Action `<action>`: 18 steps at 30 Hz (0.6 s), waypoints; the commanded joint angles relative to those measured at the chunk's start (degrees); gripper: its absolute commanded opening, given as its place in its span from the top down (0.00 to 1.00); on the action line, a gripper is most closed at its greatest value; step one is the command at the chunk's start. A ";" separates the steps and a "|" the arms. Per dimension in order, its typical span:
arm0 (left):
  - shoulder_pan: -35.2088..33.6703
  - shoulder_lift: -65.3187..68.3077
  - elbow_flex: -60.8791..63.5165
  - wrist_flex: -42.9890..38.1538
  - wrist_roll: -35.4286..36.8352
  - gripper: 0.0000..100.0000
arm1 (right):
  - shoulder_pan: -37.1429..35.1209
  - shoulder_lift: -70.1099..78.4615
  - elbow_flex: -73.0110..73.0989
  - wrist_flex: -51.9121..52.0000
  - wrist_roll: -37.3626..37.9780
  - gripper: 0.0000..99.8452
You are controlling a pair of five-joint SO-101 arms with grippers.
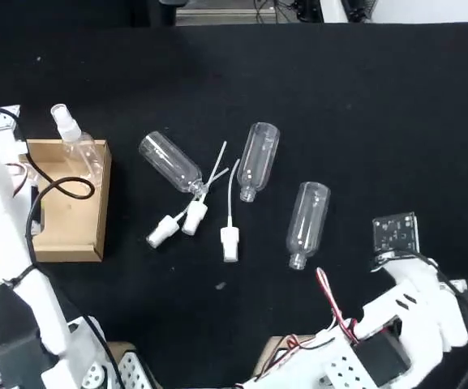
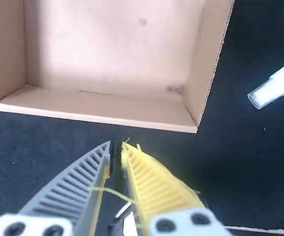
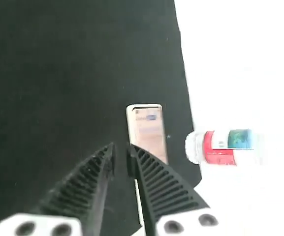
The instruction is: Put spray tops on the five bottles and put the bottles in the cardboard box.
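The cardboard box [image 1: 65, 235] lies open at the table's left, with one clear bottle [image 1: 78, 144] wearing a white spray top resting across its far edge. Three clear bottles without tops lie mid-table: one [image 1: 171, 162], another [image 1: 258, 160] and a third [image 1: 308, 215]. Three white spray tops [image 1: 163, 231] [image 1: 195, 217] [image 1: 229, 235] lie between them, dip tubes pointing away. My left gripper [image 2: 116, 147] is shut and holds nothing, just outside the box's near wall [image 2: 92, 112]; a spray top [image 2: 274, 87] lies off to the side. My right gripper [image 3: 120, 150] is shut and holds nothing, over bare black cloth.
The left arm [image 1: 6, 243] stands beside the box and a black cable [image 1: 63, 190] loops over it. The right arm [image 1: 412, 316] sits at the near right corner, by a small dark board [image 1: 396, 233]. A small flat card [image 3: 146, 130] and a red-banded container [image 3: 225, 146] lie near the cloth's edge.
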 commanded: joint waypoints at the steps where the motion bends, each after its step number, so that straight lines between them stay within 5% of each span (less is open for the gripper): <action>1: 0.66 0.00 -3.12 2.37 0.53 0.97 | 1.23 -6.11 -3.47 7.74 2.64 0.99; 7: 0.66 0.00 -2.68 2.64 0.53 0.97 | -5.98 -5.93 -6.46 28.66 18.64 0.99; 18: 0.66 0.00 0.04 2.46 0.35 0.97 | -4.66 -5.67 -6.37 28.04 18.20 0.99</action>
